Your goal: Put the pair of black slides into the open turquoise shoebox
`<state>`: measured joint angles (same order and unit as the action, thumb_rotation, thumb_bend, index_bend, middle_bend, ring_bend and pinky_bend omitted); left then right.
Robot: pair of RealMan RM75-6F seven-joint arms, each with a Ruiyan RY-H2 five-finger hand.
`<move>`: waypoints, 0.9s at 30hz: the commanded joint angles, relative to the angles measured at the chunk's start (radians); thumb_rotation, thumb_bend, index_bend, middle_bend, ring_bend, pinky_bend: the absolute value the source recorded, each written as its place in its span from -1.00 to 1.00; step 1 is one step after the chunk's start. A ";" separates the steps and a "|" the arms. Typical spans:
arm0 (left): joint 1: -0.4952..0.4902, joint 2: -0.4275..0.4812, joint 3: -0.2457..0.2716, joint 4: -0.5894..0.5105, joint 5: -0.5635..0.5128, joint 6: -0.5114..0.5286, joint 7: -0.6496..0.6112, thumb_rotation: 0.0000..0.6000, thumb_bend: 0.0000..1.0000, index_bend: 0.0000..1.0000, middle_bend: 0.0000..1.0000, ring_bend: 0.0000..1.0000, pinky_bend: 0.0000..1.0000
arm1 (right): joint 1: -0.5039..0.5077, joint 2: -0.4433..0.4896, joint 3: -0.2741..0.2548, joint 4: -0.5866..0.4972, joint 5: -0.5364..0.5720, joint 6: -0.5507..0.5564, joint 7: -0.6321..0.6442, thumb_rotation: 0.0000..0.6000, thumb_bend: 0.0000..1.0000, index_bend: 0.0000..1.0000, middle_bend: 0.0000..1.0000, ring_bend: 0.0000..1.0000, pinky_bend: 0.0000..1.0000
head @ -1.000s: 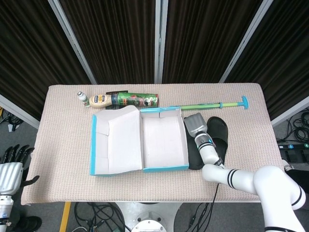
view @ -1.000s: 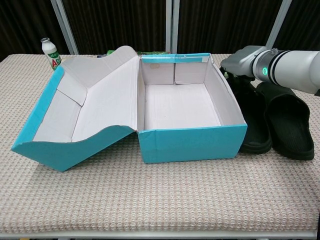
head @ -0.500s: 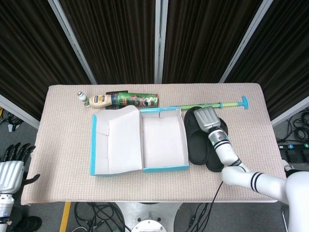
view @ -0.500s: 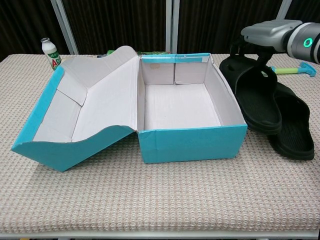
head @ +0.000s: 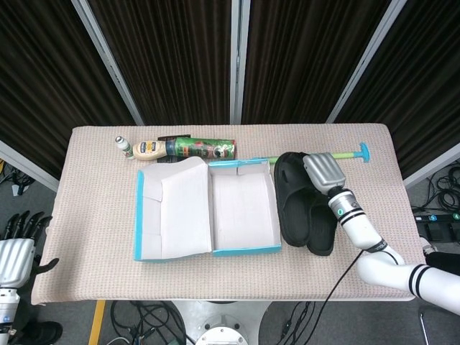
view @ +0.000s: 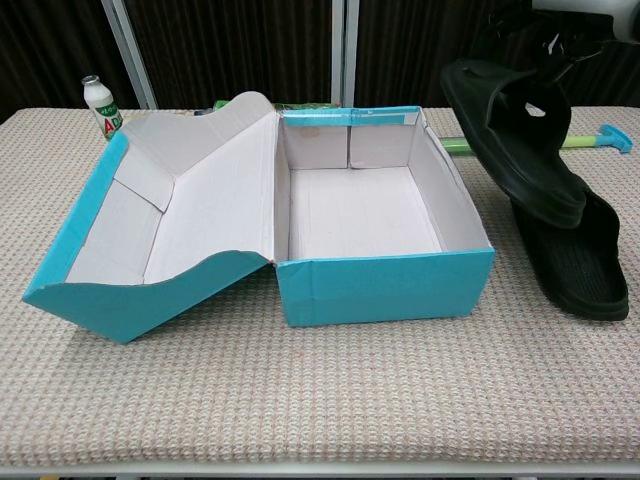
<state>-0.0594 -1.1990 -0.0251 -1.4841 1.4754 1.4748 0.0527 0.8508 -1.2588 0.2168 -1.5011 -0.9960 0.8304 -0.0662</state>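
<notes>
Two black slides (head: 305, 207), one turquoise shoebox (head: 241, 215), one counter (head: 93, 172). Right hand (head: 325, 171) grasps the upper slide (view: 520, 135) at its far end; that slide is raised and tilted in the chest view, its near end low over the lower slide (view: 580, 260), which lies flat on the counter just right of the shoebox. Whether the two slides touch cannot be told. Both slides sit outside the box, on its right side. Shoebox is open, white inside, nothing in it; its lid (head: 172, 208) is folded out flat to the left, still attached.

Left hand (head: 18, 241) is held at the counter's left edge, higher than its top, fingers apart, holding nothing.

Behind the box, along the far edge of the counter: one small white bottle (head: 121, 143), one squeeze bottle with a blue label (head: 149, 149) lying on its side, one green patterned tube (head: 205, 149) lying on its side. One long green stick with a turquoise T-handle (head: 338, 154) runs from the box's back right corner toward the right, passing behind the right hand.

The box's right wall (view: 452, 200) stands between the raised slide and the box interior
</notes>
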 commanded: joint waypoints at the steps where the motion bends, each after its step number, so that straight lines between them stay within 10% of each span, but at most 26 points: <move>1: 0.000 0.000 0.002 0.001 0.002 -0.001 0.001 1.00 -0.94 -0.65 -0.81 -0.98 -0.97 | 0.001 -0.038 0.056 -0.016 -0.038 -0.015 0.101 1.00 -0.45 -0.01 -0.18 0.51 0.92; 27: 0.013 0.001 0.009 0.016 0.004 0.006 -0.036 1.00 -0.94 -0.65 -0.81 -0.98 -0.97 | 0.155 -0.576 0.194 0.333 0.026 0.077 0.149 1.00 -0.47 -0.01 -0.25 0.52 0.94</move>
<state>-0.0463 -1.1984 -0.0157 -1.4684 1.4799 1.4810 0.0165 0.9986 -1.8229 0.4032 -1.1787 -0.9694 0.9053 0.0760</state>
